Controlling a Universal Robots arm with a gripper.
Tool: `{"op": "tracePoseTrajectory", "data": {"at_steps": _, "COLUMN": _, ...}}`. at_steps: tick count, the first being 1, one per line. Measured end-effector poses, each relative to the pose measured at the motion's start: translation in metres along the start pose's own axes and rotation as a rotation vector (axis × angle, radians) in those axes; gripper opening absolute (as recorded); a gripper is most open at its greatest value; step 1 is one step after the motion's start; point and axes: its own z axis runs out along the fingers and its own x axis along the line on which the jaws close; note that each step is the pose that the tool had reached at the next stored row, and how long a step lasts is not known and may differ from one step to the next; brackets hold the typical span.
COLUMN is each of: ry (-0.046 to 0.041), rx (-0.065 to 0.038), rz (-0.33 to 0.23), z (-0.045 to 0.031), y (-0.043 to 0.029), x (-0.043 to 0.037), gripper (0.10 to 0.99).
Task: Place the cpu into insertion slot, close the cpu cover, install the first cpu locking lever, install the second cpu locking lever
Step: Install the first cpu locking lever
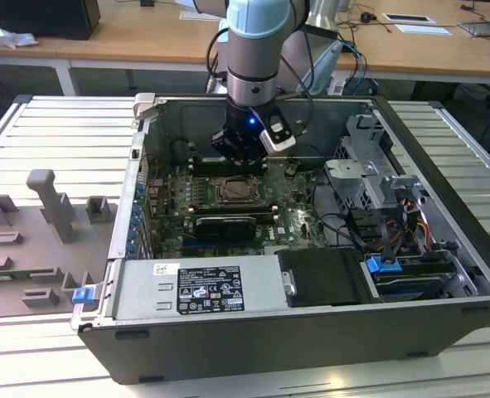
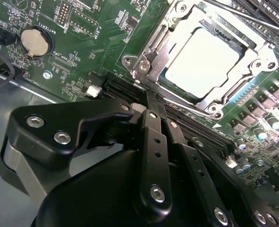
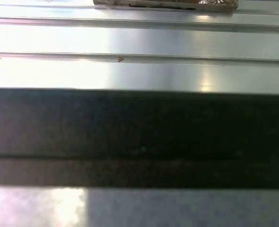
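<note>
- Gripper is hanging on the arm inside the open computer case, over the far part of the motherboard. In the second wrist view its fingers are lying drawn together with nothing showing between them, and the tips are sitting just beside the near corner of the socket.
- Off the case's edge, at the exterior view's left, a grey moulded fixture is resting on the ribbed table, with a small blue clip near it.
- In the second wrist view a coin battery is sitting on the green board, well apart from the socket.
- Towards the middle of the motherboard, the cpu is lying flat in the insertion slot, its pale top showing through the window.
- Around it, the cpu cover is lying down over the chip's edges.
- Along the socket's far side a thin locking lever is running; whether it is latched I cannot tell.
- By the case's edge at the exterior view's right, the drive cage and a blue tab are sitting among cables.
</note>
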Motion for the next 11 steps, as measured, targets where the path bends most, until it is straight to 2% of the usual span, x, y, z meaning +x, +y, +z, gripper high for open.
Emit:
{"op": "tracePoseTrajectory", "data": {"at_steps": 4, "ry": 0.0007, "rx": 0.000, "rz": 0.000, "z": -0.0010, "y": 0.0001, "x": -0.0005, "gripper": 0.106}}
{"op": "tracePoseTrajectory", "data": {"at_steps": 7, "ry": 0.0011, "rx": 0.008, "rz": 0.000, "z": -0.0004, "y": 0.0000, "x": -0.0007, "gripper": 0.106}}
{"op": "tracePoseTrajectory", "data": {"at_steps": 10, "ry": 0.0017, "rx": 0.032, "rz": 0.000, "z": 0.0018, "y": -0.0002, "x": -0.0008, "gripper": 0.106}}
{"op": "tracePoseTrajectory", "data": {"at_steps": 11, "ry": 0.0017, "rx": 0.036, "rz": -0.001, "z": 0.0022, "y": -0.0003, "x": -0.0008, "gripper": 0.106}}
